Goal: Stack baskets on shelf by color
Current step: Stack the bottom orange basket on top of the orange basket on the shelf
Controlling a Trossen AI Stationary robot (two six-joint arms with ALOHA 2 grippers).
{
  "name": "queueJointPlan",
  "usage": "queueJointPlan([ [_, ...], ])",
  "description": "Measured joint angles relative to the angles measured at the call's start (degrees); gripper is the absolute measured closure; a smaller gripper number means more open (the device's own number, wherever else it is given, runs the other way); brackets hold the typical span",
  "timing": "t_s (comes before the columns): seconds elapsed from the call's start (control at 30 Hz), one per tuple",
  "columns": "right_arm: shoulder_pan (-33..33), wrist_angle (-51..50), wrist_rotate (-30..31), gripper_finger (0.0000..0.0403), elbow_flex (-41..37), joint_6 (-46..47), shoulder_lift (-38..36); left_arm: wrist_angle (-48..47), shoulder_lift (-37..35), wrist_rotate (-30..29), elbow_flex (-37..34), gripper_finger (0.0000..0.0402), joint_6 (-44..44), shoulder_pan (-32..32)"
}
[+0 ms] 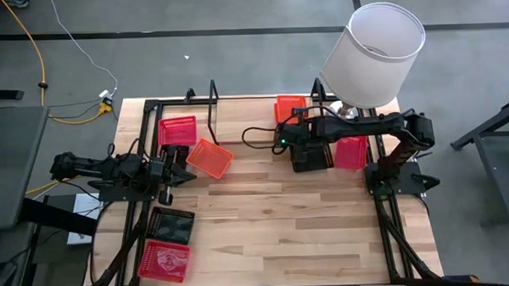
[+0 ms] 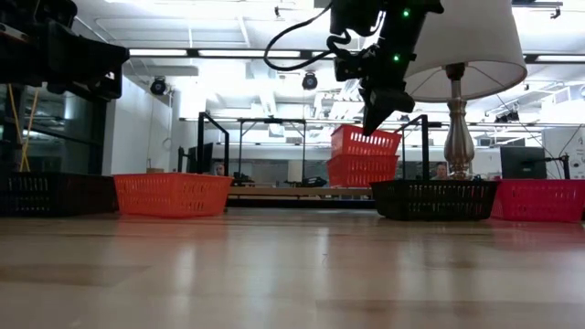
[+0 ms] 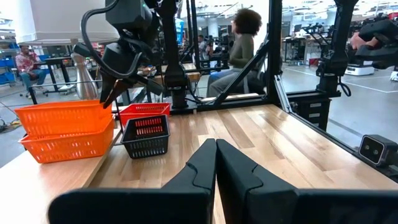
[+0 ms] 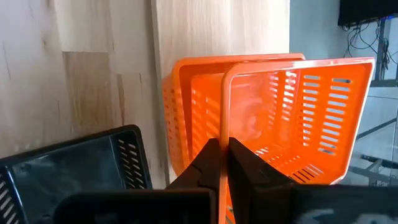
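Note:
Two orange baskets (image 4: 267, 118) are stacked at the table's far side by the black rod shelf (image 1: 212, 106). My right gripper (image 4: 222, 144) is above them, shut on the upper one. A black basket (image 2: 434, 198) and a red basket (image 2: 539, 199) stand on the table next to the stack. Near the left side an orange basket (image 1: 210, 158) and a red basket (image 1: 178, 130) rest on the wood. My left gripper (image 3: 216, 152) is shut and holds nothing, hovering beside that orange basket. Another black basket (image 1: 171, 224) and a red basket (image 1: 163, 259) lie near the table's front left. My right gripper pinches the upper orange basket by the rim (image 4: 222, 115) of one side wall between its two fingers. The fingers come from above, pointing down (image 2: 373, 123). The basket is tilted over the lower orange basket (image 2: 358, 170); whether it still rests on it, I cannot tell.
A white lampshade (image 1: 374, 50) on a metal lamp stand (image 2: 459, 137) rises at the far right, close to my right arm. The middle and near part of the wooden table (image 1: 283, 227) is bare. People sit in the room beyond the table.

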Motion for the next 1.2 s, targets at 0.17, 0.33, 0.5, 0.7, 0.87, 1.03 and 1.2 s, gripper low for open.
queueJointPlan([
  [0.17,0.05,0.00,0.04,0.0403,0.00,-0.05,0.00,0.00,0.00,0.00,0.00,0.0398,-0.02,0.00],
  [0.33,0.05,0.00,0.06,0.0402,0.00,0.95,0.02,0.00,0.00,0.00,-0.01,0.0398,-0.02,-0.01],
  [0.5,0.05,-0.13,0.20,0.0391,0.00,1.64,0.00,0.00,0.00,0.00,0.00,0.0398,0.00,-0.02],
  [0.7,0.05,-0.43,2.21,0.0318,0.68,4.16,0.02,0.00,0.00,0.00,-0.01,0.0398,-0.02,-0.01],
  [0.87,0.19,-0.59,2.65,0.0265,3.17,4.43,0.02,0.00,0.00,0.00,-0.01,0.0398,-0.02,-0.01],
  [1.03,0.95,-0.29,-0.43,0.0247,6.93,5.33,0.02,0.00,0.00,0.00,-0.02,0.0398,-0.02,-0.02],
  [1.2,1.79,1.08,-12.54,0.0245,8.25,9.41,0.02,0.00,0.00,0.00,0.00,0.0398,-0.02,0.00],
])
